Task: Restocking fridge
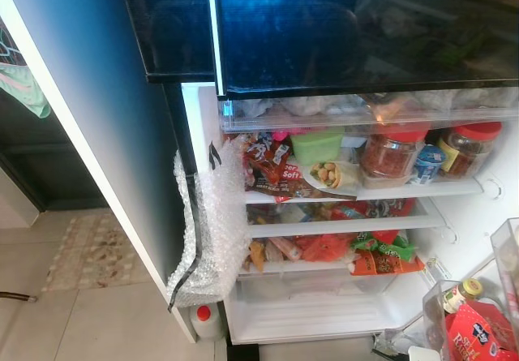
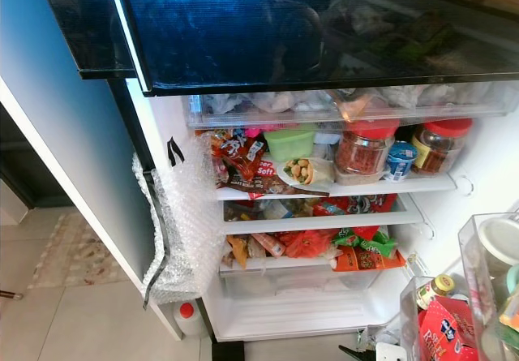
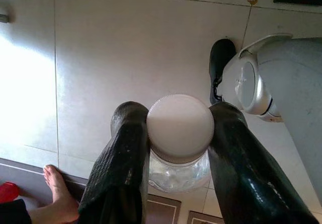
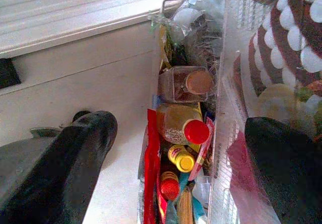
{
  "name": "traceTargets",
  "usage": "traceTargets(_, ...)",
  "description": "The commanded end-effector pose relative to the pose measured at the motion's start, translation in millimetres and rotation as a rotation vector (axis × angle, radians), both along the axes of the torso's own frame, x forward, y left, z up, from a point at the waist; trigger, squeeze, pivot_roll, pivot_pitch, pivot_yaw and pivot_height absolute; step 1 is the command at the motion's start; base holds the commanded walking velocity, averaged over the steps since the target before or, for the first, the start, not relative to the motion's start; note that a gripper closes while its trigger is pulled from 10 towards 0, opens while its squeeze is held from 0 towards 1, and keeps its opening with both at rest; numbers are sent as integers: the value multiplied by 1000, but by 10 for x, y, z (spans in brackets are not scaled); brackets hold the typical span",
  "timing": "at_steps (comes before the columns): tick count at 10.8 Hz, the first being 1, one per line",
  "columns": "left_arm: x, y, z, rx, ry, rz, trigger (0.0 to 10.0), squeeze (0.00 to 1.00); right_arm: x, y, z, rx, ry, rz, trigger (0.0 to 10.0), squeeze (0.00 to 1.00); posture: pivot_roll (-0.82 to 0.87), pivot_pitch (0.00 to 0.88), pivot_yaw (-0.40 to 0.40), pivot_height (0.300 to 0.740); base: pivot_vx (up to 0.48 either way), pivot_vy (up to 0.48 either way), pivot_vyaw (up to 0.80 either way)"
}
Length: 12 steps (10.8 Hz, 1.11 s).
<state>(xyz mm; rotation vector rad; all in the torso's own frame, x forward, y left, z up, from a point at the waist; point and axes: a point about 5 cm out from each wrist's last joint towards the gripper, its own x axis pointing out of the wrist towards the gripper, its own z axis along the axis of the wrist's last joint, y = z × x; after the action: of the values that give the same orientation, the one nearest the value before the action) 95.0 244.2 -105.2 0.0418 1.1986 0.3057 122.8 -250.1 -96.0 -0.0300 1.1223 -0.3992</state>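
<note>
While gripped by left claw (image 3: 178, 148): clear round white-capped jar (image 3: 180, 133).

Pale tiled floor (image 1: 97, 320) at the left of the scene, bearing a patterned rug (image 1: 93, 251) beside a dark doorway. Sheet of bubble wrap (image 1: 212, 231) hanging along a dark panel edge, above a white bottle with a red cap (image 1: 204, 319) standing on the floor. A person's bare foot (image 3: 58, 189) resting on the tiles.
</note>
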Motion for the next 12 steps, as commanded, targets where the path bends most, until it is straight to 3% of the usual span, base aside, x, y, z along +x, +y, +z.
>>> traceTargets(1,-13,32,4,8,15,1,10000,0,-8,-65,17,-34,3,-38,10000,0,-27,0,-24,740,0,0,0)
traceTargets(3,-14,30,3,6,14,4,10000,0,-14,-72,20,-53,-3,-69,10000,0,-28,0,-21,740,0,0,0)
traceTargets(5,-10,35,6,8,12,1,10000,0,-104,-320,83,-101,-26,-96,10000,0,-31,0,-18,740,0,0,0)
traceTargets(9,-16,44,6,11,16,2,10000,0,-182,-583,169,-158,-29,-166,10000,0,-25,0,-16,740,0,0,0)
traceTargets(12,-16,41,6,7,16,0,10000,0,-160,-618,191,-158,-36,-156,10000,0,-27,0,-16,740,0,0,0)
